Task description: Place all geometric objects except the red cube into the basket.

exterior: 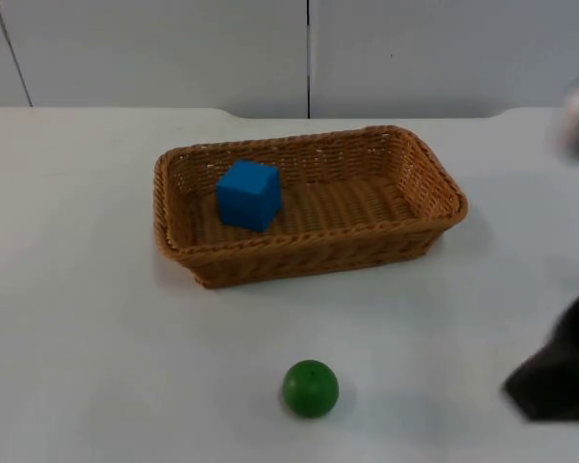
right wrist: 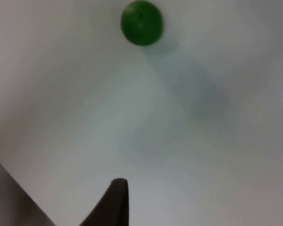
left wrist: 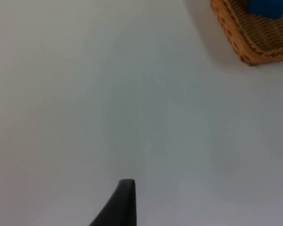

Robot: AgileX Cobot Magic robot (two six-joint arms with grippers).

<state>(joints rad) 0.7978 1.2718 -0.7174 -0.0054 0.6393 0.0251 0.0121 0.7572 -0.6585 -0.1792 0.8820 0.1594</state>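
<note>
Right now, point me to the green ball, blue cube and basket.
green ball (exterior: 310,388), top view, centre of the ball.
blue cube (exterior: 248,195), top view, front face.
basket (exterior: 309,255), top view, front wall.

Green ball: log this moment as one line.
green ball on table | blue cube in basket | right gripper near ball | left gripper waiting

The right arm comes in low over the white counter (exterior: 96,318), and its dark blurred bulk shows well to the right of the green ball (exterior: 311,389), level with it. The right hand (exterior: 550,386) hovers above the bare counter surface with the ball ahead of its black fingertip (right wrist: 114,200), well apart from it. The left hand (left wrist: 121,207) hangs over the counter, away from the basket's corner, one black fingertip reaching forward; the left arm waits.
</note>
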